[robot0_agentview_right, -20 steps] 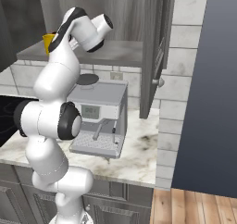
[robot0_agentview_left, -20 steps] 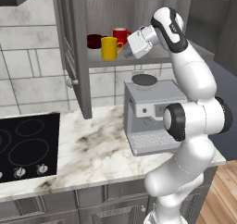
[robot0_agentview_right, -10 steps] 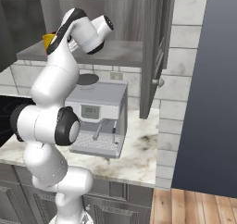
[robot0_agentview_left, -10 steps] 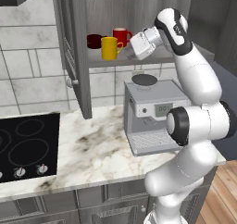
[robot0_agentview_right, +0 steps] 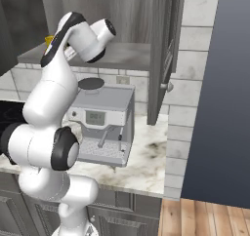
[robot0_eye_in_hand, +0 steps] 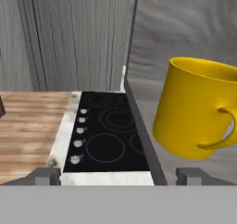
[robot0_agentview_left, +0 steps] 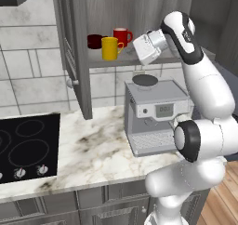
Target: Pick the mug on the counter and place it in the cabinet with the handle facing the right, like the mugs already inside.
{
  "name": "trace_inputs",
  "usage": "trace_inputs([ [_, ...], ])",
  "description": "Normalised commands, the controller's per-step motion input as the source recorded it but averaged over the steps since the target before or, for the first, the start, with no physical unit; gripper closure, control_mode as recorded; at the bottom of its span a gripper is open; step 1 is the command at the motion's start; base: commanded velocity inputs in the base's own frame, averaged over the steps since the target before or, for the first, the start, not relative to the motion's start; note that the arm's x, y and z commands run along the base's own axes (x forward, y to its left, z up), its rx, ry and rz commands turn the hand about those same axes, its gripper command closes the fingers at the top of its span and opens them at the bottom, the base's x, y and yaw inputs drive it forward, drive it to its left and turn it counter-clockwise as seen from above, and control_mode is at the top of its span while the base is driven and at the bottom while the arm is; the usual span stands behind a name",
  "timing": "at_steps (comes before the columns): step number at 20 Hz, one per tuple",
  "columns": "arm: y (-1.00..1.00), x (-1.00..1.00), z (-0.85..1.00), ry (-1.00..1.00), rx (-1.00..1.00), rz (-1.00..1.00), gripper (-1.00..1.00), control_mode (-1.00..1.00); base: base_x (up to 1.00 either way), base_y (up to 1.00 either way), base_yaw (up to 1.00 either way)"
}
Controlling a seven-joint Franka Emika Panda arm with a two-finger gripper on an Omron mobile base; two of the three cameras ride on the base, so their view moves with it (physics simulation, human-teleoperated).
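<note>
Cabinet [robot0_agentview_left: 79, 56] open, door swung out. Yellow mug [robot0_agentview_left: 110, 48] upright at shelf front edge, handle [robot0_agentview_left: 121, 46] facing right. Red mug [robot0_agentview_left: 122, 36] and dark maroon mug [robot0_agentview_left: 95, 41] behind it. Pincer [robot0_eye_in_hand: 118, 176] apart, empty, just beside yellow mug. No legible writing.

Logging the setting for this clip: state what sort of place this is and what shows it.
A rendered home kitchen, most likely. A black cooktop sits in a marble-look counter, an espresso machine stands on it, and an open wall cabinet holds mugs, among them the yellow mug.
</note>
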Motion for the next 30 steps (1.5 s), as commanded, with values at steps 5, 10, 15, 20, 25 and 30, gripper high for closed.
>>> trace_inputs([
  [5, 0.02, -0.79, 0.00, 0.00, 0.02, -0.05, -1.00, -1.00, 0.00, 0.00, 0.00],
  [10, 0.07, -0.80, -0.05, 0.01, 0.00, -0.08, -1.00, -1.00, 0.00, 0.00, 0.00],
  [15, 0.07, -0.72, -0.11, 0.00, 0.00, -0.09, -1.00, -1.00, 0.00, 0.00, 0.00],
  [20, 0.10, -0.73, -0.50, 0.02, -0.15, -0.08, -1.00, -1.00, 0.00, 0.00, 0.00],
  [25, 0.05, -0.85, -0.59, 0.00, -0.15, -0.03, -1.00, -1.00, 0.00, 0.00, 0.00],
  [30, 0.20, -0.62, -0.92, 0.06, -0.19, -0.01, -1.00, -1.00, 0.00, 0.00, 0.00],
])
